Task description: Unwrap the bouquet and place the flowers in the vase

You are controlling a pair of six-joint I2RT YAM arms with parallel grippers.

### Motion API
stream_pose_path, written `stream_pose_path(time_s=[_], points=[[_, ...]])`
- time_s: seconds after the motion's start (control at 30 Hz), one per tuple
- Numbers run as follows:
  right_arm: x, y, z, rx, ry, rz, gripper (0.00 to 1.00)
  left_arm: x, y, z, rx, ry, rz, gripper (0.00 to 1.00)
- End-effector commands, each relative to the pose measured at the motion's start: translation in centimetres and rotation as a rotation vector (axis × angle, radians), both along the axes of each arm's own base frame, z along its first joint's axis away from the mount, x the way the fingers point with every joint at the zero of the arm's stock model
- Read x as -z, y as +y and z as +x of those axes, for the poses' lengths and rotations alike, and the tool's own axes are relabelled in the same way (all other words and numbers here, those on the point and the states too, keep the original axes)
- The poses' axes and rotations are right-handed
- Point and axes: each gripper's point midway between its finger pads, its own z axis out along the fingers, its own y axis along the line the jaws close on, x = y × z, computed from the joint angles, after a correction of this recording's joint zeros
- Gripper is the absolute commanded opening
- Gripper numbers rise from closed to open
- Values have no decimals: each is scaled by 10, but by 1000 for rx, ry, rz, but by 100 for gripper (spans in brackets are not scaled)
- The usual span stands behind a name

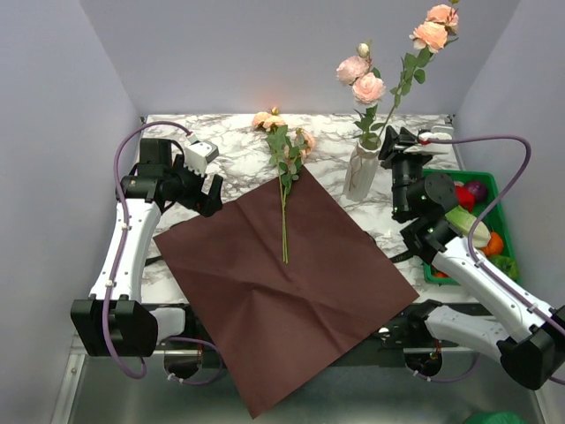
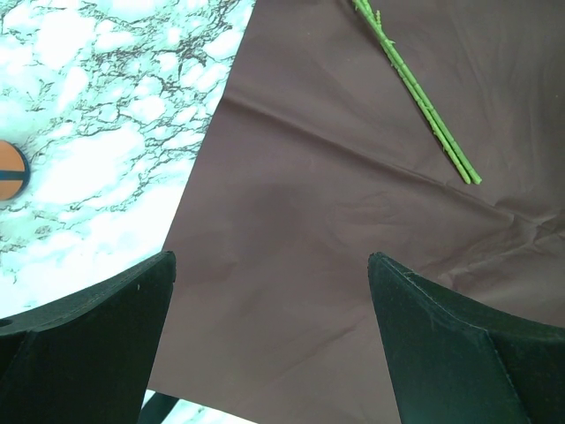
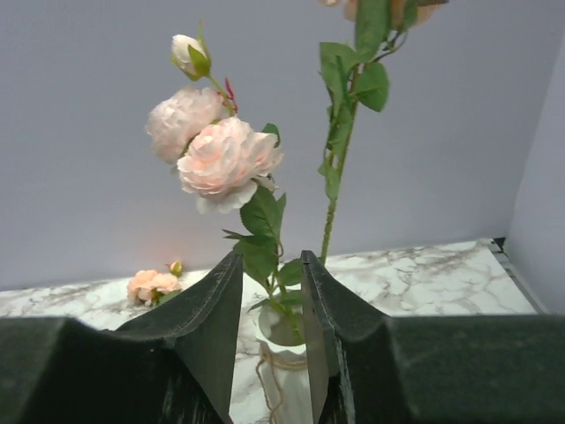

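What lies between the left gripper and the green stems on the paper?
Only bare dark red paper up to the stems, shown in the left wrist view.

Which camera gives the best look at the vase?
Top external: the whole vase stands in view, mouth to base. Right wrist shows only its top, close up. Left wrist shows none of it.

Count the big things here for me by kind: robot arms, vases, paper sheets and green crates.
Robot arms: 2
Vase: 1
Paper sheet: 1
Green crate: 1
Total: 5
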Motion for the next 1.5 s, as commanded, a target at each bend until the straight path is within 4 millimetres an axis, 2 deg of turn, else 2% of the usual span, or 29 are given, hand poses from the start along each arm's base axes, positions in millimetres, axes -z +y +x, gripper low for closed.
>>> stream_pose_path(time_s=[0.0,0.1,0.13,0.2,0.23,0.3,0.33,0.4,0.43,0.47,0.53,0.57,0.6,0.67,0.7,0.8,0.93,1.07,1.27,1.4,1.47], points=[[-15,-16,2,104,36,-8,41,-4,-4,-7,18,-6,-24,99],[-9,16,10,-45,87,-55,41,-2,-3,-8,15,-2,-23,99],[2,37,11,-148,121,-86,40,-2,-3,-8,17,-2,-23,99],[21,61,16,-219,194,-93,39,0,-2,-8,13,0,-21,99],[43,78,22,-258,274,-111,38,2,-3,-8,14,4,-19,99],[69,108,20,-320,339,-149,37,5,-1,-8,10,13,-15,99],[96,125,21,-355,402,-181,37,6,-1,-8,7,15,-13,99],[119,157,13,-428,473,-193,36,10,1,-8,1,19,-4,99],[147,166,9,-445,565,-228,35,10,2,-8,-3,14,3,99],[164,187,11,-465,625,-247,34,12,2,-8,-2,17,6,99],[203,199,7,-461,782,-256,32,12,4,-8,-4,13,13,99],[240,208,8,-455,879,-285,31,13,4,-9,-5,13,14,99],[234,218,13,-456,895,-257,30,13,4,-9,-3,11,16,99],[257,228,8,-468,986,-251,29,14,4,-10,-6,9,18,99],[265,236,12,-466,1008,-250,28,14,4,-9,-3,8,16,99],[282,245,15,-459,1062,-245,27,15,4,-10,-2,12,17,99],[302,253,31,-406,1098,-267,24,18,5,-11,0,13,25,99],[317,253,51,-350,1116,-269,25,21,5,-12,3,14,29,99],[337,235,72,-255,1205,-226,32,24,6,-12,7,14,34,99],[341,233,80,-252,1220,-209,43,28,5,-11,10,17,33,99],[341,235,83,-265,1213,-215,44,30,5,-10,9,24,30,99]])
